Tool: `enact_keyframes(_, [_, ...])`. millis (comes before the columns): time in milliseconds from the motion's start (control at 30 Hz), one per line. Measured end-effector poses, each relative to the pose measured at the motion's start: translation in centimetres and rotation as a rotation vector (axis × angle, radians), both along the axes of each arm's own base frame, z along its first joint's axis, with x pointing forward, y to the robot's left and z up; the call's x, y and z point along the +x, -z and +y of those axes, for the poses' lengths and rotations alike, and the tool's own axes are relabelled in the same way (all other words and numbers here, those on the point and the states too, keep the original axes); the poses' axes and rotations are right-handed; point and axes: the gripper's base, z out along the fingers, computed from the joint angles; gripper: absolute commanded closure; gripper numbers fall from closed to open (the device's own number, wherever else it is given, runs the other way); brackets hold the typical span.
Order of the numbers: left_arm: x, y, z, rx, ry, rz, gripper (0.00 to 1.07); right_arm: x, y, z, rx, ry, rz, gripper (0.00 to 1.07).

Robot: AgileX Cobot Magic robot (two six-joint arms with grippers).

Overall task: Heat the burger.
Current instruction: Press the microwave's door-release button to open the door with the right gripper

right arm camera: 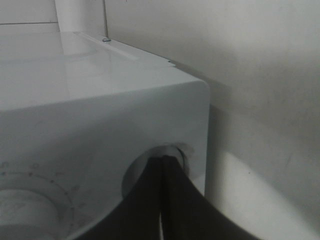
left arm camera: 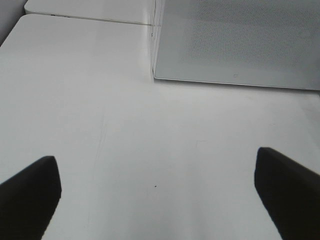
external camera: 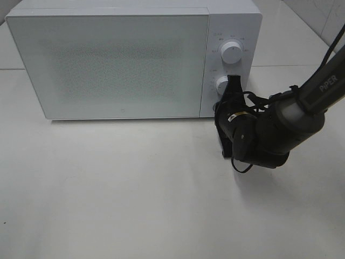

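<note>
**Right hand at the lower button, burger out of sight**

The right hand (external camera: 233,81) has its fingers pressed together, holding nothing, tips against the lower button (external camera: 222,84) of the white microwave (external camera: 118,59); the upper dial (external camera: 232,53) is clear of it. I read this as releasing the door. The push should go straight in, centred on the button, with light, steady contact so the tips don't skid off or shove the oven back. The left hand (left arm camera: 155,156) hangs spread and empty over the tabletop (external camera: 108,189), near the oven's front. The burger shows in no view. The door is shut and clouded, so it's probably inside, but I can't tell, nor say how it looks
</note>
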Motion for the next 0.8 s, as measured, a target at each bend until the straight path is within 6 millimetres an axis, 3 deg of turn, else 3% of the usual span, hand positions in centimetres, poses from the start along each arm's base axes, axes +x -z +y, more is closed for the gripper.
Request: enact_keyframes(800, [0.0, 0.0, 0.0, 0.000, 0.000, 0.000, 0.09, 1.6, 0.1, 0.4, -0.021, 0.020, 0.030, 1.07])
